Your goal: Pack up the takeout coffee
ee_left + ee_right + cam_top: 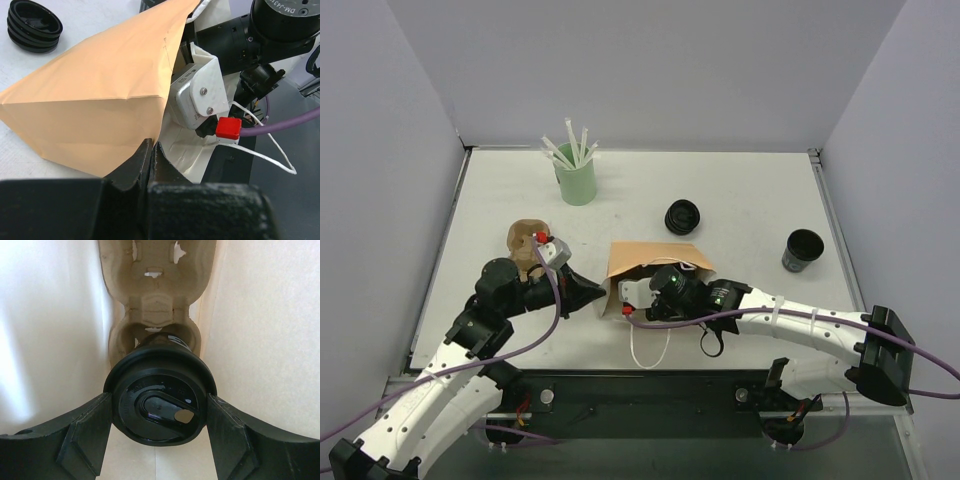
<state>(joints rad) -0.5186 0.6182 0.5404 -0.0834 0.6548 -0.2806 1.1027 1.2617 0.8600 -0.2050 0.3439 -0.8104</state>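
The brown paper bag point(655, 258) is tilted, mouth toward the arms; it also shows in the left wrist view point(100, 90). My left gripper point(152, 147) is shut on the edge of the bag's mouth, at the bag's left in the top view point(595, 295). My right gripper point(159, 415) reaches inside the bag, fingers pressed against both sides of the takeout coffee's black lid point(159, 390). The cup's base sits in a pocket of a brown pulp carrier point(155, 305) inside the bag. From above, the bag hides the coffee.
A mint-green cup of white straws point(576, 178) stands at the back. A stack of black lids point(683, 216) lies behind the bag. An open black cup point(803, 250) stands at the right. A brown pulp piece point(527, 245) sits left of the bag.
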